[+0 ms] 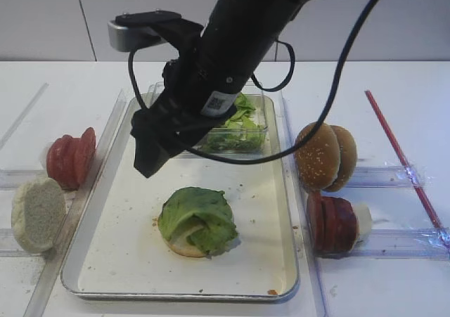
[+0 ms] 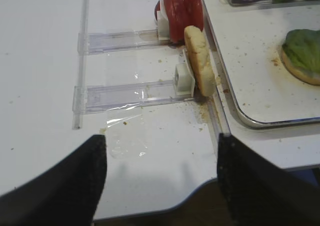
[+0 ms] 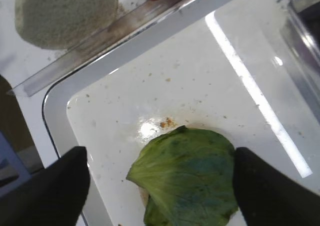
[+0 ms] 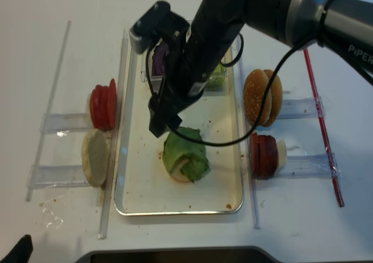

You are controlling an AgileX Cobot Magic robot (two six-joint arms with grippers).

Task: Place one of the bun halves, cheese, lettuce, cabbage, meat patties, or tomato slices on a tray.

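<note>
A green lettuce leaf lies on a pale bun half in the middle of the metal tray. My right gripper hangs open just above and behind it, its fingers apart from the lettuce. My left gripper stands open over the table's front left edge, holding nothing. Left of the tray stand tomato slices and a pale bun half. On the right are sesame bun halves and meat patties. Purple cabbage sits in a clear box. No cheese shows.
A clear plastic box with more green leaves sits at the tray's far end, under my right arm. Clear plastic rails hold the food on both sides. A red strip lies at the far right. Crumbs dot the tray.
</note>
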